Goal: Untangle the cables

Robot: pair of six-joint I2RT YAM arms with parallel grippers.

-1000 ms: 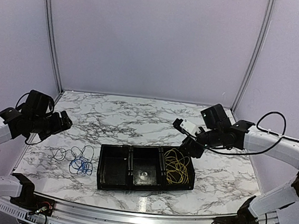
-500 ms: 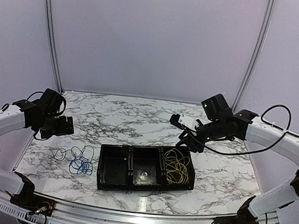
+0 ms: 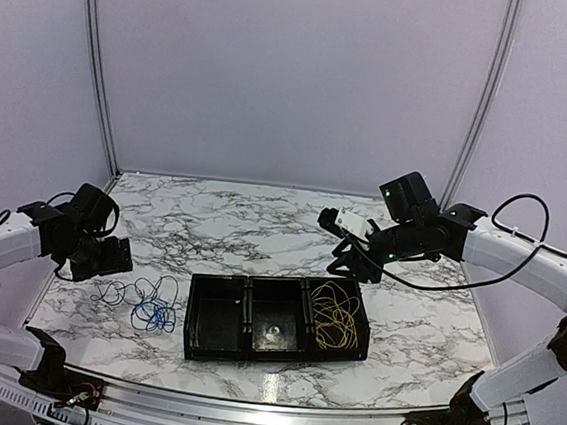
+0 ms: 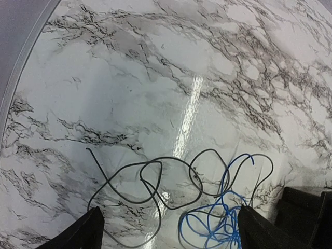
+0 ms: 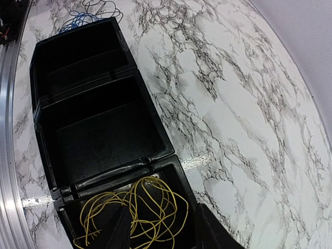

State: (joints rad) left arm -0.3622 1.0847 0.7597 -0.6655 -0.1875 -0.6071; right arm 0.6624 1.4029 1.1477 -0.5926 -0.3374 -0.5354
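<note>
A dark grey cable [image 3: 120, 290] and a blue cable [image 3: 155, 313] lie loosely overlapped on the marble table, left of the black tray [image 3: 257, 281]. In the left wrist view the grey loops [image 4: 150, 181] lie between my fingers and the blue coil [image 4: 218, 220] lies toward the right finger. My left gripper [image 3: 109, 254] hovers above them, open and empty [image 4: 171, 233]. A yellow cable [image 3: 336, 316] lies coiled in the tray's right compartment [image 5: 135, 207]. My right gripper [image 3: 354, 265] is open and empty above that compartment's far edge [image 5: 166, 233].
The tray has three compartments; its wall shows in the right wrist view [image 5: 88, 85], and the left and middle compartments hold no cables. Purple walls close the table at the back and sides. A metal rail [image 3: 265, 404] runs along the near edge.
My left gripper has come down and nearer, over the grey and blue cables. My right gripper has shifted slightly left, still above the tray's far right edge. The cables have not moved.
</note>
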